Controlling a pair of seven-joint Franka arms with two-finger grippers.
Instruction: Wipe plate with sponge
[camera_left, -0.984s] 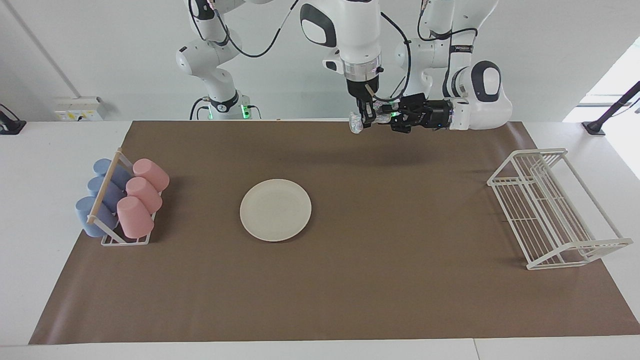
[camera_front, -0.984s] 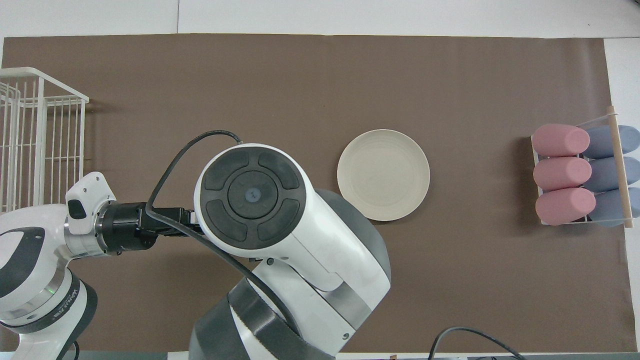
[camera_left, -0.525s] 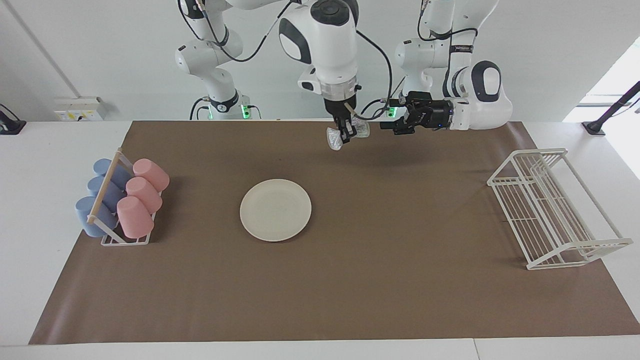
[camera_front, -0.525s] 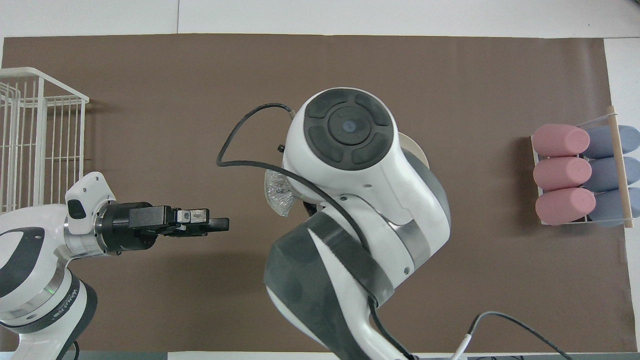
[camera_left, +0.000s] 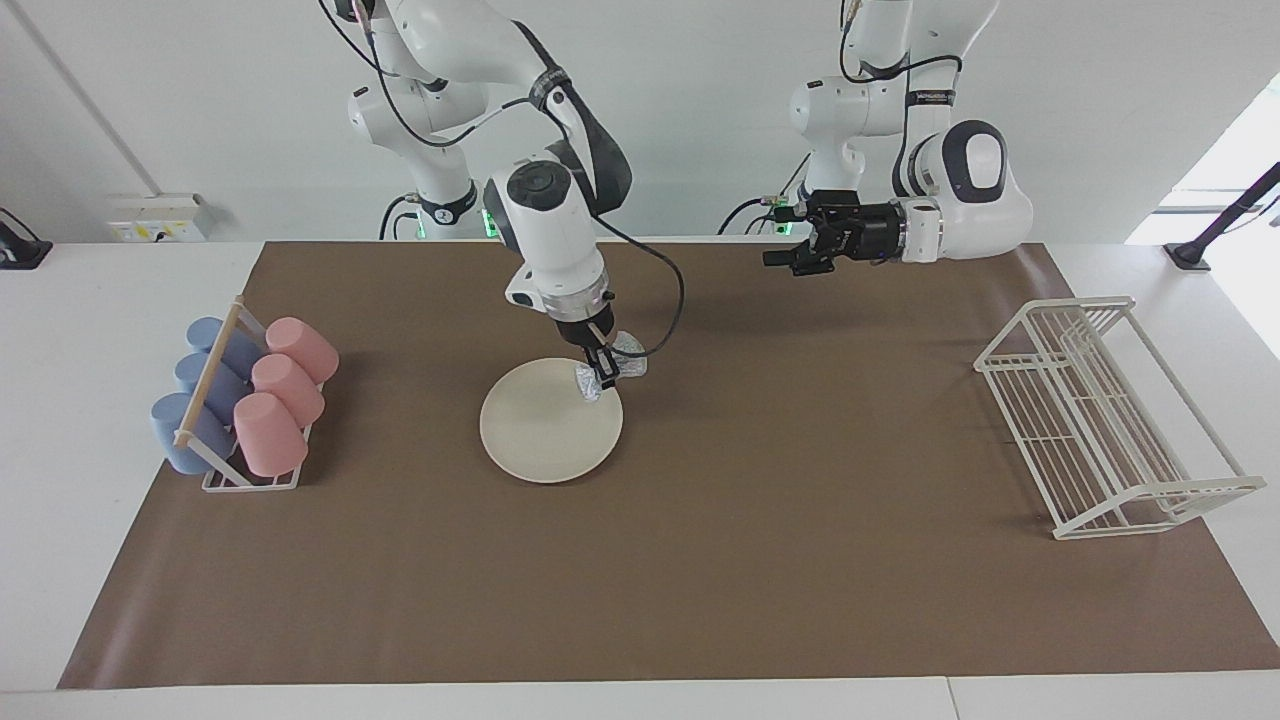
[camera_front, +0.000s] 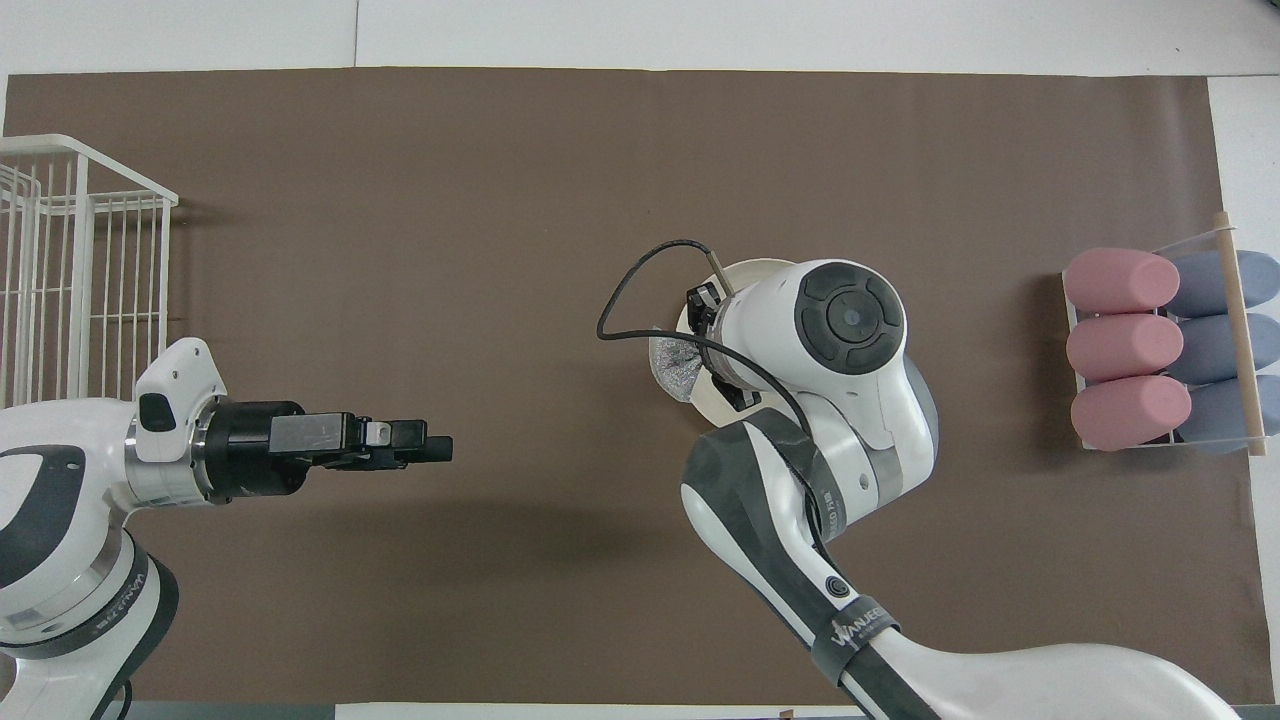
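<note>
The cream-white plate (camera_left: 545, 435) lies flat on the brown mat near the table's middle. In the overhead view the right arm covers most of the plate (camera_front: 742, 270). My right gripper (camera_left: 603, 377) points down and is shut on the silvery mesh sponge (camera_left: 628, 356). It holds the sponge at the plate's rim, on the edge nearer to the robots and toward the left arm's end. I cannot tell whether the sponge touches the plate. The sponge also shows in the overhead view (camera_front: 673, 363). My left gripper (camera_left: 783, 247) is open and empty, held level in the air over the left arm's side of the mat.
A rack of pink and blue cups (camera_left: 245, 400) lying on their sides stands at the right arm's end of the mat (camera_front: 1160, 350). A white wire dish rack (camera_left: 1100, 420) (camera_front: 70, 270) stands at the left arm's end.
The right gripper took the sponge away from the left gripper, swung toward the plate and came down to its rim. The left gripper opened wider.
</note>
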